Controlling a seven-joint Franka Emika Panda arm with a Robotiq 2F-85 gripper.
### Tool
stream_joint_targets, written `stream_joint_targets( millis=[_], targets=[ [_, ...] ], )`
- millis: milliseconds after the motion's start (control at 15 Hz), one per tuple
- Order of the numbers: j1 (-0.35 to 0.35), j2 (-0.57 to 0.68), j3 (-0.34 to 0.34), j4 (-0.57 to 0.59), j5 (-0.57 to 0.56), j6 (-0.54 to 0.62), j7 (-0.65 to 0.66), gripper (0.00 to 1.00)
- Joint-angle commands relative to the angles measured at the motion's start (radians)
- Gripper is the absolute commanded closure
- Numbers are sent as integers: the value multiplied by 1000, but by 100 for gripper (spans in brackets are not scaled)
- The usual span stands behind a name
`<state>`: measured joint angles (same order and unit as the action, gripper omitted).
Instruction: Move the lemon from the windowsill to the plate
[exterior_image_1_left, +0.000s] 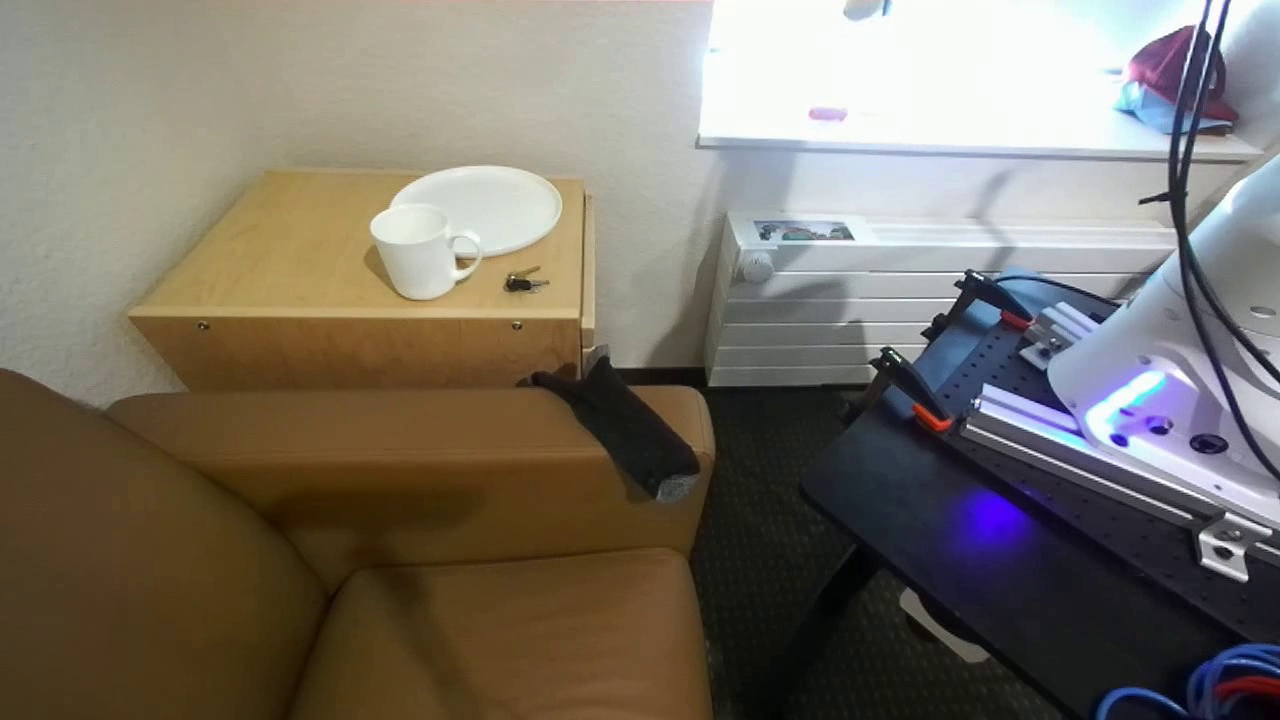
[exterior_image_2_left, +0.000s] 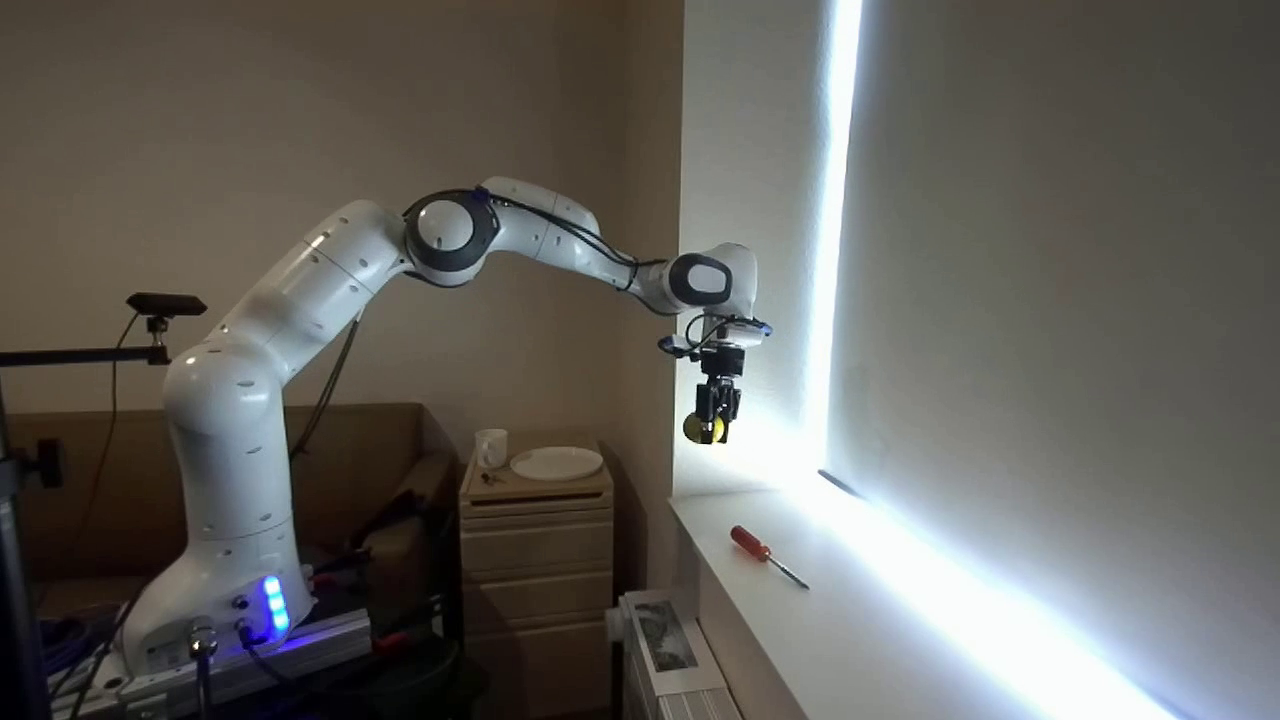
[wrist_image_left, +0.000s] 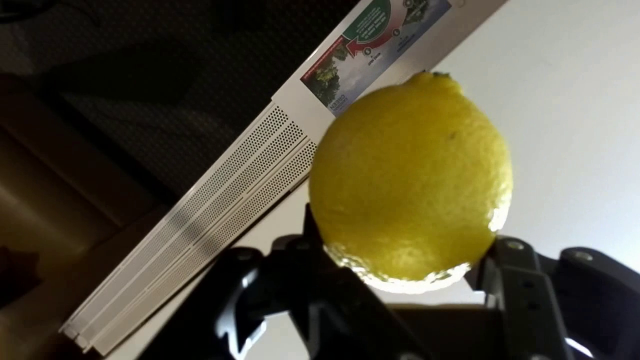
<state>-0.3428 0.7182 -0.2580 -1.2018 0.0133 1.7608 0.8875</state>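
In an exterior view, left of the claw (exterior_image_2_left: 716, 420) and lower, a cup (exterior_image_2_left: 490, 449) stands near the plate (exterior_image_2_left: 556, 463) on the counter (exterior_image_2_left: 525, 490), and coming in too low could tip that cup. The claw is squeezing the lemon (exterior_image_2_left: 692, 428) up in the air, but the lemon is round and sticks out a lot, so a fast jerk might make it slip. Below the claw and to its right lies a screwdriver (exterior_image_2_left: 764, 552) on the windowsill (exterior_image_2_left: 850, 640), and a dropped lemon could hit it or roll away.
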Motion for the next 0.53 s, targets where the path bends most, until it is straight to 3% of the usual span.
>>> stream_joint_targets(
  millis=[0,67,133,333,400,467],
  targets=[
    [53,-170,8,-240,-74,129,-133,63],
    [48,-214,20,-284,-55,179,-166,63],
    [57,-82,-13,-121,-37,90,-100,38],
    [67,-159,-9,-203,-37,133,-142,38],
    [67,-170,-9,-215,-37,135,-146,63],
    [68,-140,-1,-205,-49,98,-189,63]
  ],
)
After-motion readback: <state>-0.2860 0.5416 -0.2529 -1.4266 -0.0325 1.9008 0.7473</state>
